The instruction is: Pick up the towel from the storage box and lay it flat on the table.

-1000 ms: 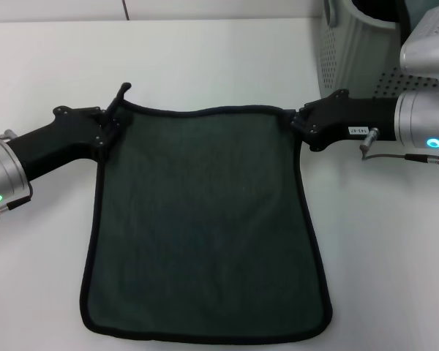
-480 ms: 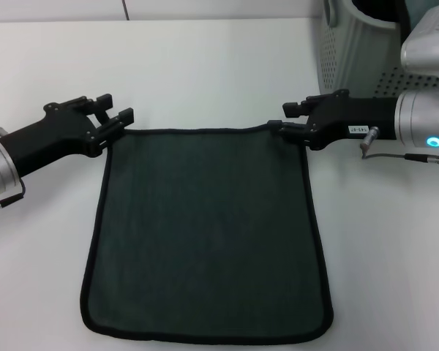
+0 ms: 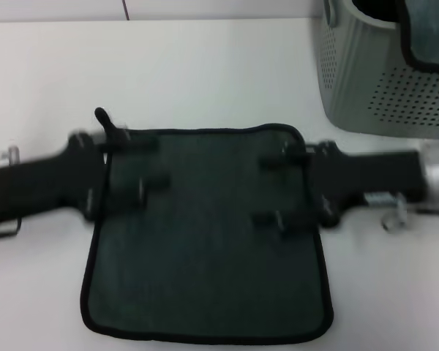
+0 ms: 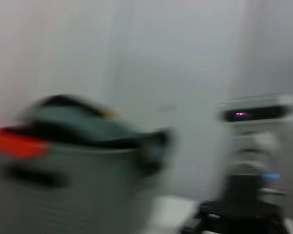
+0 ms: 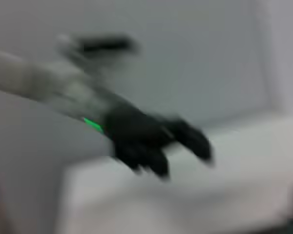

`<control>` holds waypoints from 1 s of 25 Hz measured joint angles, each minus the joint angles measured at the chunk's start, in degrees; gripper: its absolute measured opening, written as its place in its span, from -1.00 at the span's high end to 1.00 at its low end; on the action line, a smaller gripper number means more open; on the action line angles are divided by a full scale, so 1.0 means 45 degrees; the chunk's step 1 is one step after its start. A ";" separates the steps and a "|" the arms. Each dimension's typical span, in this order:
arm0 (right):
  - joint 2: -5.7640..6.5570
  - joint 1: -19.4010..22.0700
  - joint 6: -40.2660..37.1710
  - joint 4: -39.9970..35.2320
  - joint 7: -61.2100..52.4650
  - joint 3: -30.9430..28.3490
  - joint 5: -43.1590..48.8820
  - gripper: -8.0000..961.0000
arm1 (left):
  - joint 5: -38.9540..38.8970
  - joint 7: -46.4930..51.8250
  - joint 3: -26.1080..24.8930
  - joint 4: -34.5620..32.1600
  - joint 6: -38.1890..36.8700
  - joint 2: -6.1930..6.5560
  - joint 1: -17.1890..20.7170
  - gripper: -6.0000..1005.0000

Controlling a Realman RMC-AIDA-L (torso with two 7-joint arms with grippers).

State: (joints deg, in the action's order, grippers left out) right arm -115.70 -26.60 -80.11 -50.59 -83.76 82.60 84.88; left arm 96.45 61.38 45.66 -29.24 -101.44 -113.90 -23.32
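The towel [image 3: 205,248], dark grey-green with a black piped edge, lies spread flat on the white table [image 3: 205,66], its small loop at the far left corner. My left gripper [image 3: 148,162] is open and empty over the towel's left edge, blurred by motion. My right gripper [image 3: 272,190] is open and empty over the towel's right edge, also blurred. The storage box [image 3: 380,88], pale grey-green with perforated walls, stands at the far right. It shows blurred in the left wrist view [image 4: 73,165]. The right wrist view shows the left arm's gripper [image 5: 151,141] farther off.
A lighter blue-teal cloth with a black edge [image 3: 428,33] hangs over the storage box's rim. The left wrist view shows the right arm [image 4: 249,195] to the right of the box. White table surface lies beyond the towel and to its left.
Both grippers let go of the towel's far corners, which dropped flat. Both arms, with jaws open, have since moved nearer and inward over the towel's side edges.
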 joint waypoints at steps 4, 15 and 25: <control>-0.0075 0.1072 -0.2922 -0.0049 0.2182 -0.0364 -0.1182 -0.65 | 0.0472 -0.0566 0.0734 -0.0048 -0.2738 0.0293 -0.0005 -0.13; -0.0095 0.1883 -0.3781 0.0126 0.4020 0.1009 -0.2387 -0.83 | 0.0257 -0.0991 0.1405 -0.0214 -0.3304 0.0500 0.0339 -0.22; -0.0109 0.1865 -0.3954 0.0974 0.4866 0.1459 -0.3110 -0.83 | 0.0454 -0.0946 0.1565 -0.0203 -0.3341 0.0622 0.0409 -0.36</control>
State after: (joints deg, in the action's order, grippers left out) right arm -116.19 -18.21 -97.90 -46.21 -61.87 89.17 70.89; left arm 98.49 57.13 52.70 -30.15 -116.48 -111.11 -21.48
